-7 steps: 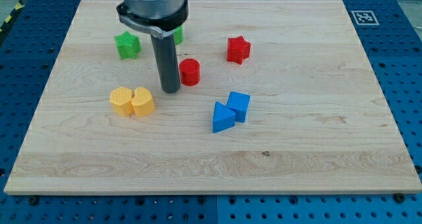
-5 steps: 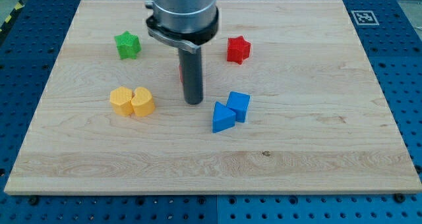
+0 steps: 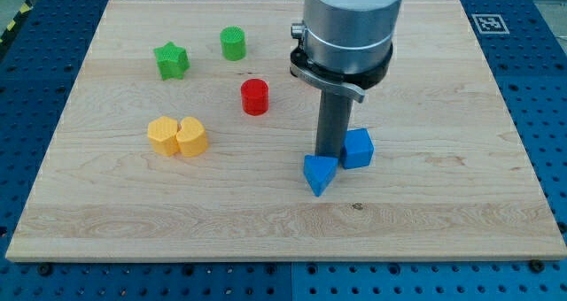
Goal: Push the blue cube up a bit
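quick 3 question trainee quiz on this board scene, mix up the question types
1. True or false: my tip is touching the red cylinder.
2. The blue cube lies on which side of my tip? A) the view's left B) the view's right C) the view's top
3. Fill in: the green star sits to the view's ____ of the green cylinder.

Key: 1 false; 2 B; 3 left.
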`<state>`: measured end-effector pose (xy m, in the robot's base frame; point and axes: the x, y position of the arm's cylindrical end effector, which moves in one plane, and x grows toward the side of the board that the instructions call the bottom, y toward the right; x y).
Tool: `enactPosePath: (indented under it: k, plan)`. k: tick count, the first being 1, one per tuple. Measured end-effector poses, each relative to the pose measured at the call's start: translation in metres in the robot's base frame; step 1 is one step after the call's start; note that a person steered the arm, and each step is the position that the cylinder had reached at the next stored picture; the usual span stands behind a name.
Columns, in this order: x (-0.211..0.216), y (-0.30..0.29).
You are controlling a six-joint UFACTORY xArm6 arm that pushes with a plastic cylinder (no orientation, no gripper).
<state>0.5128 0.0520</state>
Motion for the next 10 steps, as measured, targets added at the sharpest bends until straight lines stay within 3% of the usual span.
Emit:
enactPosePath:
  k: [2,4,10]
  plan:
    - [0.024,0.021]
    - [0.019,0.049]
    - [0.016,0.039]
